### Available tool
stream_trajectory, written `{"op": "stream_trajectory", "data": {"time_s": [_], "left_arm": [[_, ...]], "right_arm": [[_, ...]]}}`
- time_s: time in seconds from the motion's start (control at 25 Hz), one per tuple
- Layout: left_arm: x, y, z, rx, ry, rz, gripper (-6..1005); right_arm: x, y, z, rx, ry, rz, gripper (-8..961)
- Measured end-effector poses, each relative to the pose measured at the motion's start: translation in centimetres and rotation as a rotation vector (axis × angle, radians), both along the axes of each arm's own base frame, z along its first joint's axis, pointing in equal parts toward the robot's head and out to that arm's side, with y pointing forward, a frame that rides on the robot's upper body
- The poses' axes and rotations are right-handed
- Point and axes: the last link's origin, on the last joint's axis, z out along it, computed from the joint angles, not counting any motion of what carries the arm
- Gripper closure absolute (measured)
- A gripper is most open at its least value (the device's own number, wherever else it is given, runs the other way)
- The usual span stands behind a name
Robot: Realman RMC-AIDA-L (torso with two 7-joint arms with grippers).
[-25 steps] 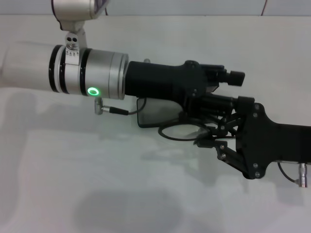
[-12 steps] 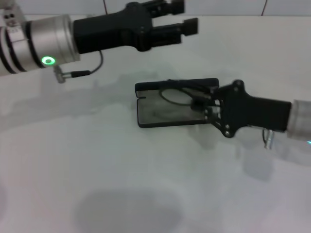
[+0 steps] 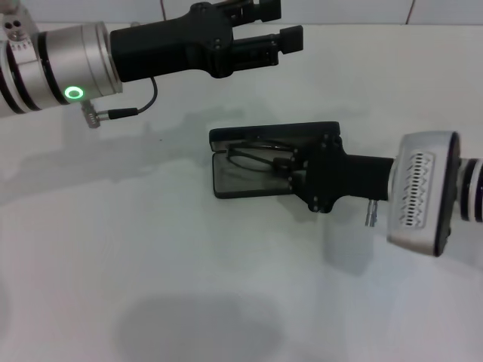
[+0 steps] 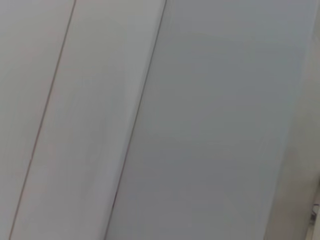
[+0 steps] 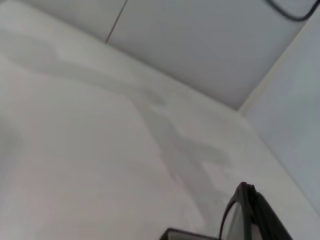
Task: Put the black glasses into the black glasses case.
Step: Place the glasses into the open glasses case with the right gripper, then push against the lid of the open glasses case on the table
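One pair of black glasses (image 3: 256,156), one open black glasses case (image 3: 249,178), two robot hands: left hand (image 3: 275,26), right hand (image 3: 290,167), one table (image 3: 151,264).

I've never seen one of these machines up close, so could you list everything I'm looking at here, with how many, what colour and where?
black glasses case: one, black with grey lining, lying open mid-table.
black glasses: one pair, thin black frame, over the open case at the right gripper's tip.
table: one, white, under everything.
wall: pale tiled, behind the table.
left gripper: one, black on a silver arm, raised near the table's far edge, fingers apart, empty.
right gripper: one, black, reaching into the case at the glasses.
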Motion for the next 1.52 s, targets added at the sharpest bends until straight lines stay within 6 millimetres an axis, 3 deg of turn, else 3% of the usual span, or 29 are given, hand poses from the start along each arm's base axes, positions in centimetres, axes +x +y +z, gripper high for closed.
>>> {"op": "stream_trajectory", "data": {"time_s": [0.24,0.44,0.68,0.8,1.0,1.16,1.52], "left_arm": [[0.1,0.0,0.0,0.002,-0.001,0.001,230],[0.1,0.1,0.0,0.001,-0.006,0.003,230],[0.0,0.0,0.0,-0.006,-0.011,0.014,231],[-0.2,0.0,-0.1,-0.007,-0.007,0.021,231],[-1.6,1.7,-1.3,0.007,0.113,0.155,231],[-2.1,2.6,-2.4,0.007,0.202,0.22,231],[-1.8,2.6,-3.0,0.003,0.214,0.217,231]], "right_arm": [[0.2,0.0,-0.2,0.054,-0.029,-0.023,811],[0.0,-1.2,-0.1,0.049,-0.017,0.006,791],[0.2,-2.4,-0.1,0.028,-0.022,0.028,620],[0.2,-3.2,0.2,-0.039,0.023,0.017,620],[0.9,-4.4,2.7,-0.237,0.133,-0.034,620],[2.5,-3.7,5.0,-0.35,0.216,-0.164,620],[2.2,-0.4,1.0,-0.3,0.075,-0.324,619]]}}
